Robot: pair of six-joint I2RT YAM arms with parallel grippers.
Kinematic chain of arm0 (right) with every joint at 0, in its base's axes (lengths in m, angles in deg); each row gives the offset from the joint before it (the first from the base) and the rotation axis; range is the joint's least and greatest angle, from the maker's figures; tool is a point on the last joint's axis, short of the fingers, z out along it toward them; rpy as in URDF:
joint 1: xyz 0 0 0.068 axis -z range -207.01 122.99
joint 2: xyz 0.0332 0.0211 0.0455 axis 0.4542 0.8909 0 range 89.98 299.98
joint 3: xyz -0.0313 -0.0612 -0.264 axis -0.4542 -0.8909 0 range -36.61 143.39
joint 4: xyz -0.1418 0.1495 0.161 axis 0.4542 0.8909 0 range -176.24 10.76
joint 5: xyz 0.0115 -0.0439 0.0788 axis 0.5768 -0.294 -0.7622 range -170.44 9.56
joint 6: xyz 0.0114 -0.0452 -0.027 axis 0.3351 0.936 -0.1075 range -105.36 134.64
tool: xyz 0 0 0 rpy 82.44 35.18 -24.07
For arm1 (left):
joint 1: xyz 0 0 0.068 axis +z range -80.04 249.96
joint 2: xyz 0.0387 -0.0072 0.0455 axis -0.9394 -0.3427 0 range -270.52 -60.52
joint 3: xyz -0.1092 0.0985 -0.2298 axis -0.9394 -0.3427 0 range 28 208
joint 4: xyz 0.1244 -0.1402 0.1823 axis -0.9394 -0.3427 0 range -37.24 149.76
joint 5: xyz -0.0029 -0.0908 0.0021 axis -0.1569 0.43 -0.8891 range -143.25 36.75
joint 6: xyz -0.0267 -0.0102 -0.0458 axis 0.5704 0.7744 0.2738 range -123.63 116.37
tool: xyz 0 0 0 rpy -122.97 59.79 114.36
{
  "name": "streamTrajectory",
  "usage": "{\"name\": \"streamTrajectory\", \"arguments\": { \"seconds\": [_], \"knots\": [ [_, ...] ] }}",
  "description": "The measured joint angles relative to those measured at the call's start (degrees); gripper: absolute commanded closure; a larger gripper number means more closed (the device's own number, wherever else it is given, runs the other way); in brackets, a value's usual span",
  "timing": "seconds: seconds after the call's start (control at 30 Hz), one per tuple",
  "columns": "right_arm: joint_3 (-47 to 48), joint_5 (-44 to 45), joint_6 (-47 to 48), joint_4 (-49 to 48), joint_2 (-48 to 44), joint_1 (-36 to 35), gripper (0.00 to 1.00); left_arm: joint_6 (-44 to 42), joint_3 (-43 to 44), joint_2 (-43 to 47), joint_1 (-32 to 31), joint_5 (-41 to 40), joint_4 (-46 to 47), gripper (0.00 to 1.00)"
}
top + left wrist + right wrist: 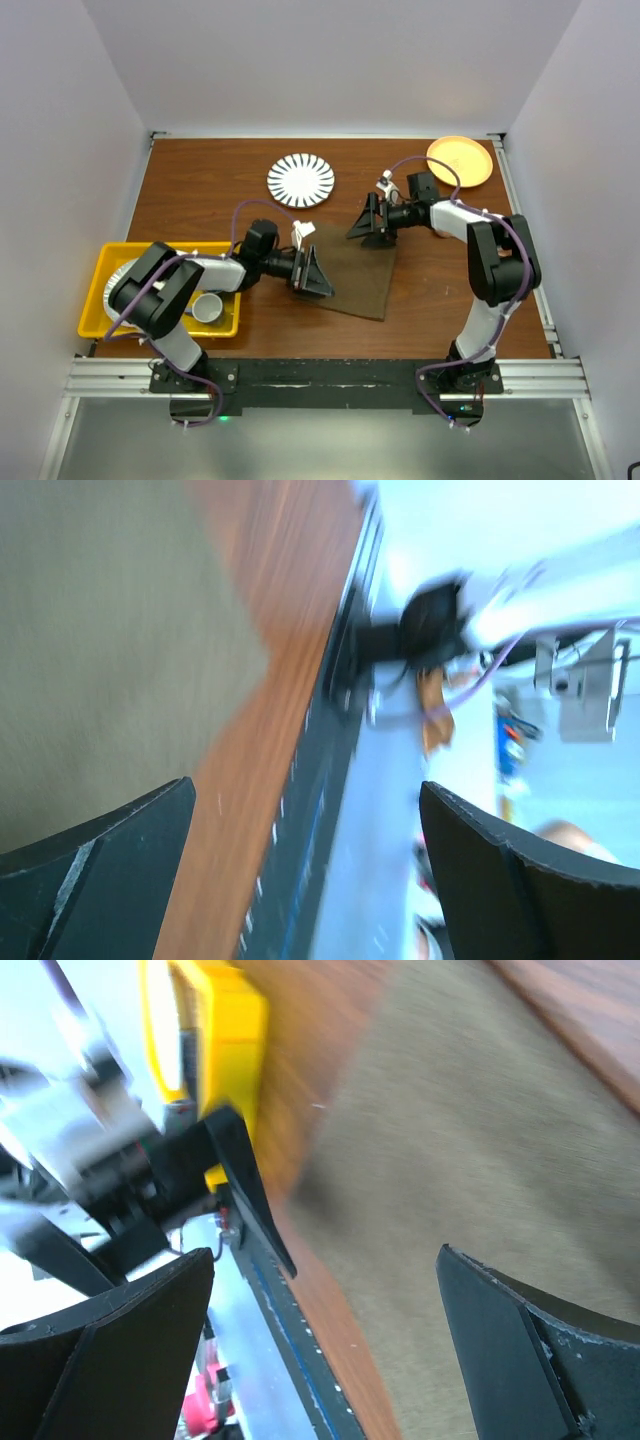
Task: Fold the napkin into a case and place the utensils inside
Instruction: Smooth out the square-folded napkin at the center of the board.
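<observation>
Top external view: a dark olive-brown plain cloth napkin (360, 280) lies spread flat on the brown wooden worktop (200, 200), between the two arms and nearer the front edge than the plates.
Left tool (320, 275): spread wide and pinching nothing. It is held well above the napkin's left edge, not touching the cloth.
Right tool (364, 224): also spread wide and empty, at the napkin's far corner.
Left wrist view: blurred. Two dark fingers (100, 880) fill the lower corners, with cloth at the upper left and bare wood beside it.
Right wrist view: blurred too. Two black fingers (540, 1350) stand well apart, and the cloth fills the right side.
Striped plate (301, 180): round, white with black radial stripes, on the worktop beyond the napkin and apart from it.
Orange-yellow plate (460, 160): round, in the far right corner.
Yellow plastic bin (92, 305): at the left of the worktop, holding a small white cup (207, 307) — partly hidden by the left arm.
</observation>
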Motion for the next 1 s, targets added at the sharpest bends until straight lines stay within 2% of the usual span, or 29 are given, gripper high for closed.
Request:
{"name": "streamTrajectory", "arguments": {
  "seconds": [0.2,0.4,0.5,0.6,0.7,0.77,0.87,1.0],
  "knots": [
    [0.07,0.98,1.88,1.77,8.90,0.33,0.02,-1.57,-3.52,-5.22,0.09,0.00,-2.91,0.00],
    [2.38,0.22,3.67,4.52,10.40,0.48,0.02,-1.31,-3.52,-9.81,2.56,5.14,1.25,0.00],
    [2.84,-0.22,5.01,5.62,10.64,0.52,0.02,-2.21,-3.63,-9.53,3.58,6.58,0.72,0.00],
    [2.93,-0.98,6.40,6.93,10.03,0.50,0.02,-5.51,-3.06,-5.29,3.45,5.57,-5.16,0.00],
    [2.93,-1.09,6.67,9.40,7.45,0.48,0.02,-8.20,2.16,-0.22,3.04,4.87,-10.78,0.00],
    [2.97,-1.22,5.99,9.35,4.98,0.48,0.02,-8.55,8.20,0.63,2.84,4.28,-10.95,0.00],
    [3.72,-1.33,3.98,7.39,1.46,0.48,0.02,-5.90,15.76,-0.68,2.97,2.08,-5.51,0.00],
    [4.20,-1.36,0.00,1.42,1.38,0.48,0.02,1.97,21.09,-8.13,3.06,-3.13,5.64,0.00]
  ]
}}
